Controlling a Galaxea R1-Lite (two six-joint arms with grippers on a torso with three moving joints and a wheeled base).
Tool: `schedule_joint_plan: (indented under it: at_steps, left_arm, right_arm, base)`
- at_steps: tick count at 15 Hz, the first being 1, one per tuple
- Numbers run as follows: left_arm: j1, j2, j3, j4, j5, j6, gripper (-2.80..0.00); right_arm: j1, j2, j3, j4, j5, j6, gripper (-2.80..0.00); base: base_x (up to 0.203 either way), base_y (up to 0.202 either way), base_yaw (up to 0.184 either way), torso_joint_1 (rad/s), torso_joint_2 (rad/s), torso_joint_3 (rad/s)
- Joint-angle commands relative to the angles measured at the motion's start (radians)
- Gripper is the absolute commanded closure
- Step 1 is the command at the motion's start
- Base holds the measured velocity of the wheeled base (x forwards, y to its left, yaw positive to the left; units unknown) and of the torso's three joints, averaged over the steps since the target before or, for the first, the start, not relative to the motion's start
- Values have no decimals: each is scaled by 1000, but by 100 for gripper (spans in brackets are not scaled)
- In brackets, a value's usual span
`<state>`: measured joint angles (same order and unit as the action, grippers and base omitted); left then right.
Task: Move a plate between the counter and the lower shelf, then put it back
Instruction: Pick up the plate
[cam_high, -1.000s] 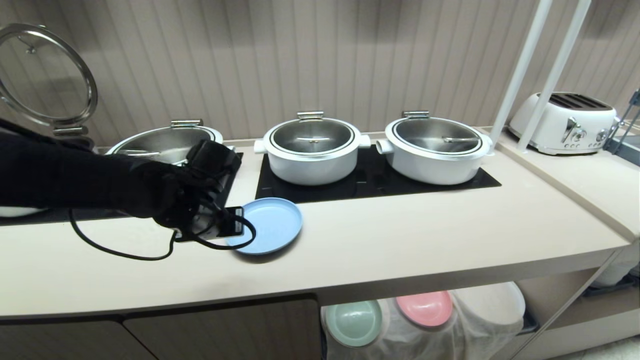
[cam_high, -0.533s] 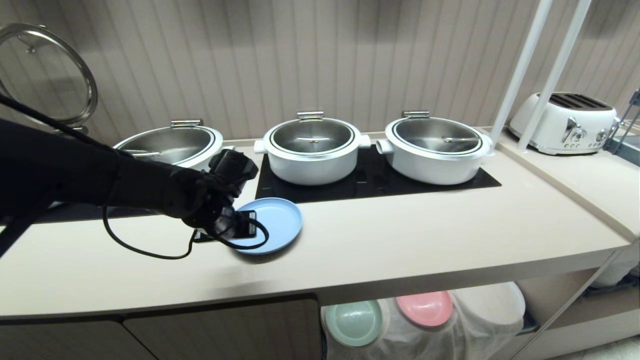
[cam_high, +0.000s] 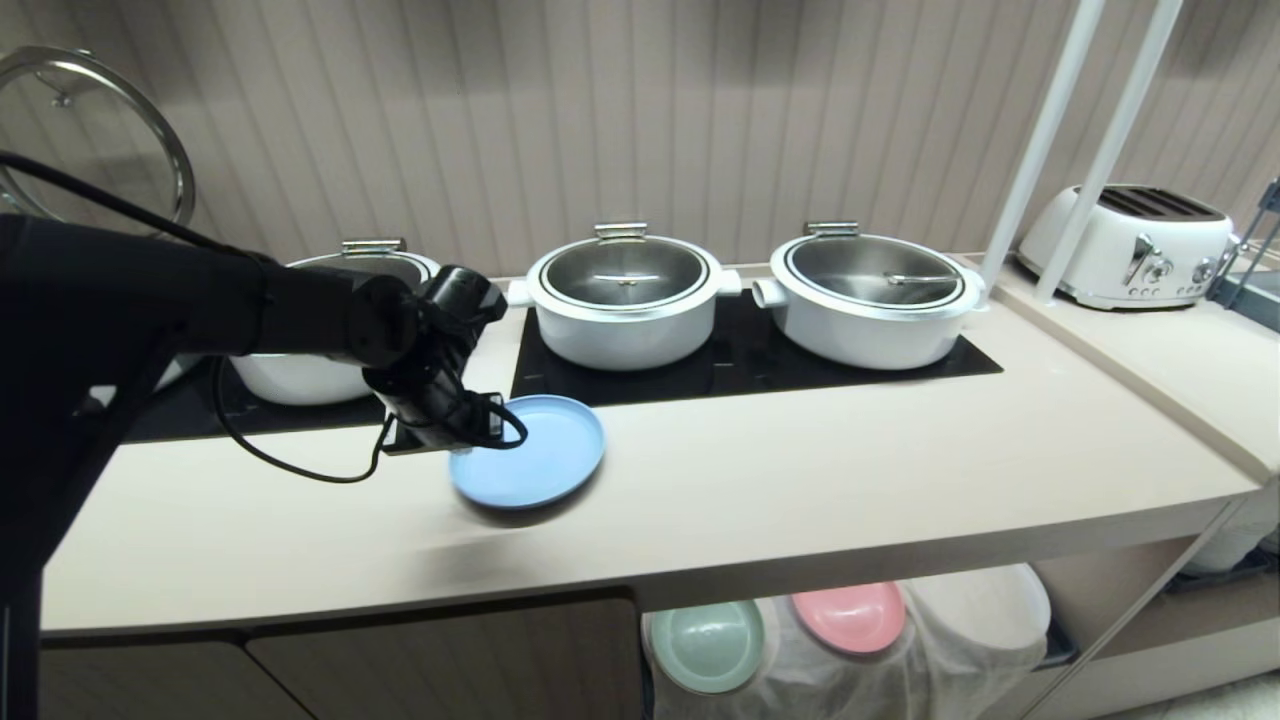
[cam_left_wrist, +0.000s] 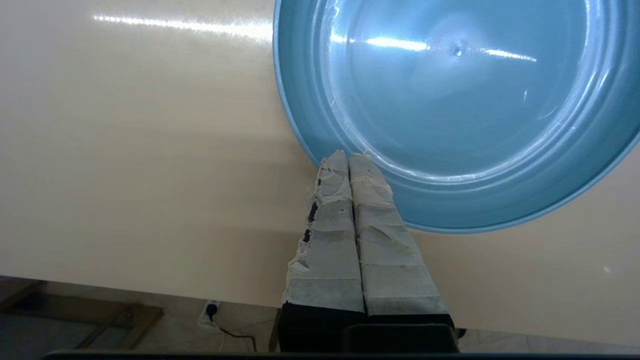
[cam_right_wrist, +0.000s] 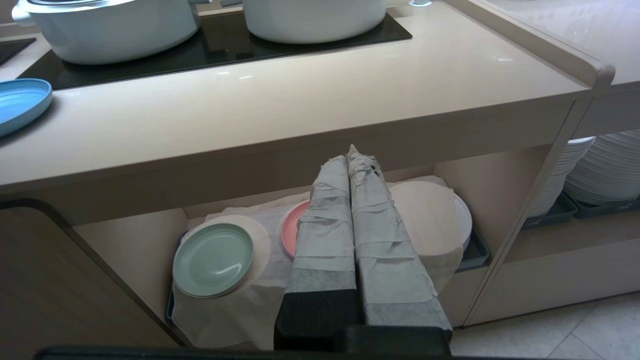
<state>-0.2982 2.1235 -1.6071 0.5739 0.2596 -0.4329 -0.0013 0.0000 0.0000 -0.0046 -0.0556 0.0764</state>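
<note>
The left hand (cam_left_wrist: 348, 156), fingers pressed together by the near-left rim of the round, matte light-blue plate (cam_high: 530, 450), holds nothing; the plate lies on the smooth beige table (cam_high: 800, 480). Such a thin edge pinch could let the slick plate tilt and slip free. The right hand (cam_right_wrist: 351, 150) is closed, empty.

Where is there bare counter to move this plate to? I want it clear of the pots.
The counter is bare along its front strip, from the plate rightward to the corner below the toaster, in front of the black panel. Left of the left claw, shut beside the plate, the front is also bare. The back row is crowded with pots.
</note>
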Motion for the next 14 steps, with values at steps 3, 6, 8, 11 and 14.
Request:
schedule_joint_plan:
  at_steps: [3, 6, 8, 11, 14]
  left_arm:
    - [42, 21, -24, 45, -5, 36, 0]
    - [62, 37, -38, 43, -9, 45, 0]
    - [60, 39, -50, 43, -37, 45, -280]
    - [60, 52, -66, 20, -46, 44, -280]
    - [63, 69, -89, 17, -75, 45, -280]
  right_arm:
    - [1, 0, 0, 0, 0, 0, 0]
    - [1, 0, 0, 0, -1, 0, 0]
    - [1, 0, 0, -1, 0, 0, 0]
    - [1, 0, 0, 0, 0, 0, 0]
    - [1, 0, 0, 0, 0, 0, 0]
  base:
    - [0, 0, 0, 0, 0, 0]
    - [0, 0, 0, 0, 0, 0]
    - [0, 0, 0, 0, 0, 0]
    - [0, 0, 0, 0, 0, 0]
    - [0, 0, 0, 0, 0, 0]
